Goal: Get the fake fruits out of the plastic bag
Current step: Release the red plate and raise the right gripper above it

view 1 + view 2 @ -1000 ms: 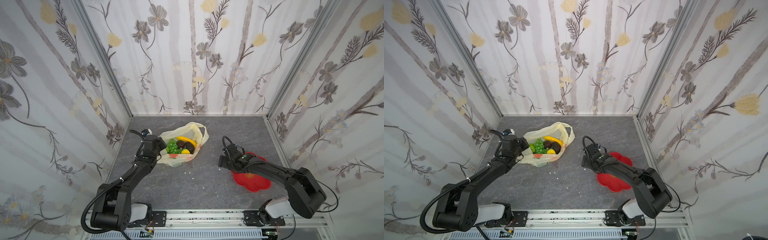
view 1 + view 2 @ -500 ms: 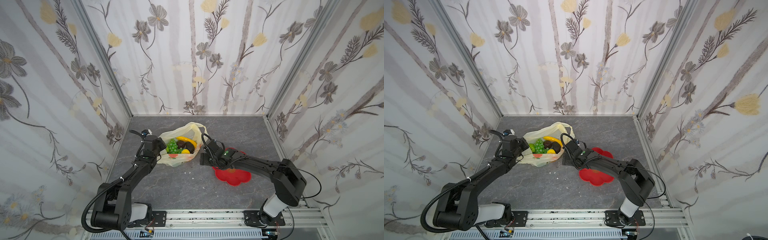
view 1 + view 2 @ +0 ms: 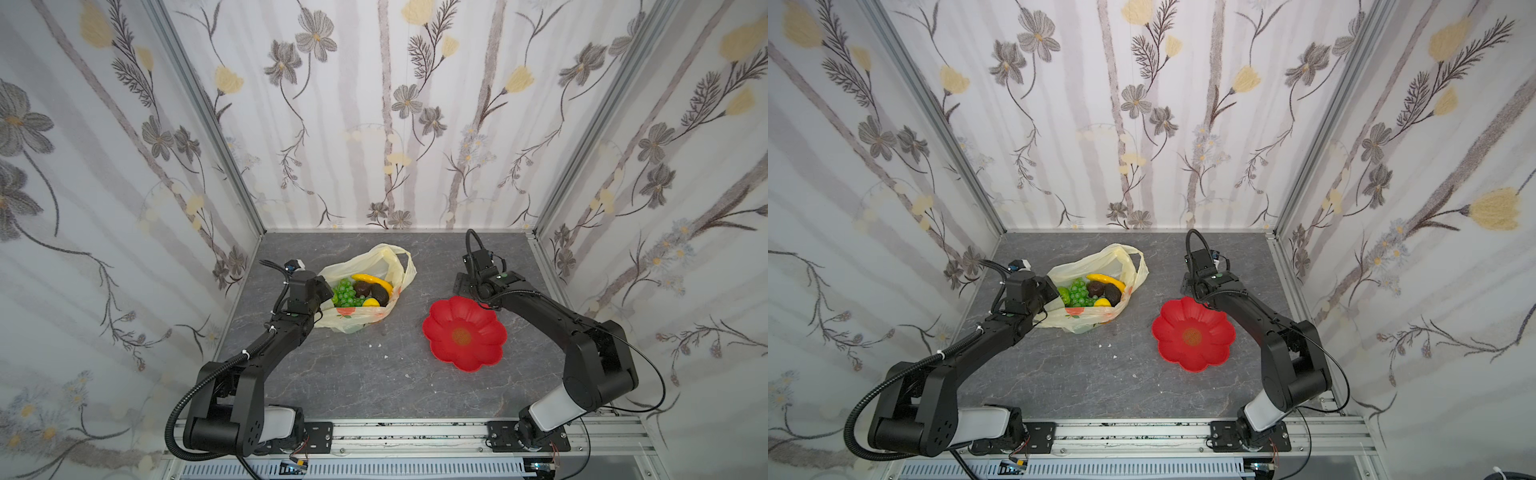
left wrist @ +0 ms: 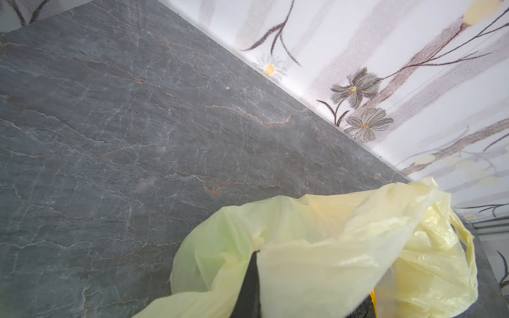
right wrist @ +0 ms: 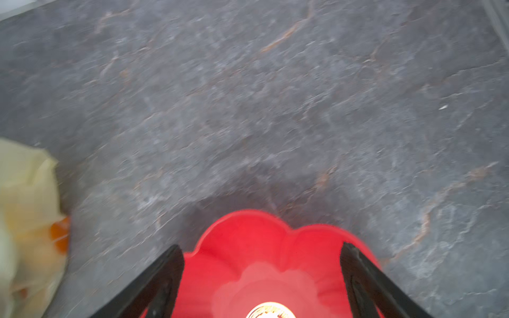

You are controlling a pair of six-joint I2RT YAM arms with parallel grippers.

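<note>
We judge the plastic bag (image 3: 358, 323), left of centre toward the far edge of the tabletop (image 3: 353, 376), flimsy and slippery, and the fake fruits (image 3: 365, 289) inside light and stiff: take them singly. The left gripper (image 3: 325, 292) pinches the bag's rim; the right gripper (image 5: 261, 249) stands wide, empty, by the red dish (image 3: 444, 328).

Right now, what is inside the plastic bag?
In both top views: a yellow banana, a green grape bunch, dark brown pieces and a small yellow fruit. Whatever lies under them, or behind the wall of the plastic bag, is covered.
</note>
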